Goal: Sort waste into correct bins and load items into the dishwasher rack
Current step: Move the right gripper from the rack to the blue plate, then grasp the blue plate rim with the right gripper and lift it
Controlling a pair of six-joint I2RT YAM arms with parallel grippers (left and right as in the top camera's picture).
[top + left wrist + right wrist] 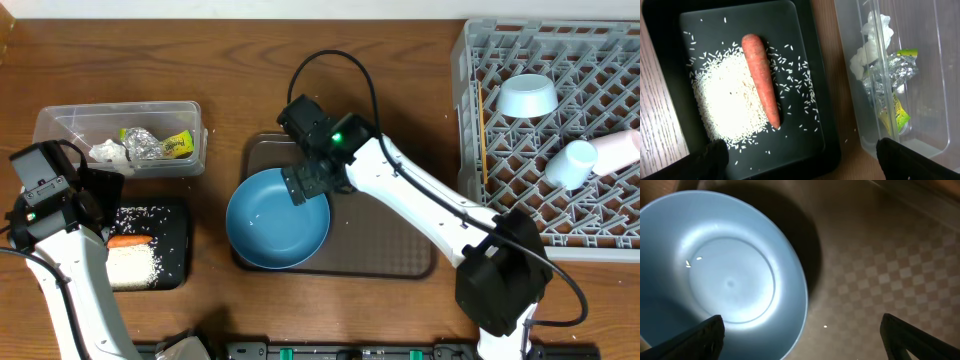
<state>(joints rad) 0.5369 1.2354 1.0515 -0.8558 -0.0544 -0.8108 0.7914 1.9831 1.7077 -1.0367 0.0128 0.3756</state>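
From overhead: large blue bowl (277,220) upright on the brown serving tray (400,255), middle of the counter (250,60), empty inside. Right claw (304,185) at its far rim.

From the left wrist: orange carrot (762,82) lying across white rice (732,105) in the black tray (805,30); wrapper (867,47) and packet (895,107) in the clear tub (940,75). Left claw (810,160) spread wide, holding nothing.

From the right wrist: pale, glossy bowl interior, rim between the fingers (700,340). Spread wide, gripping nothing; touching the rim or not, cannot tell.

The carrot (760,75) is orange, rice (725,105) white, tray (805,45) black, bowl (275,225) blue, rack (580,247) grey lattice.
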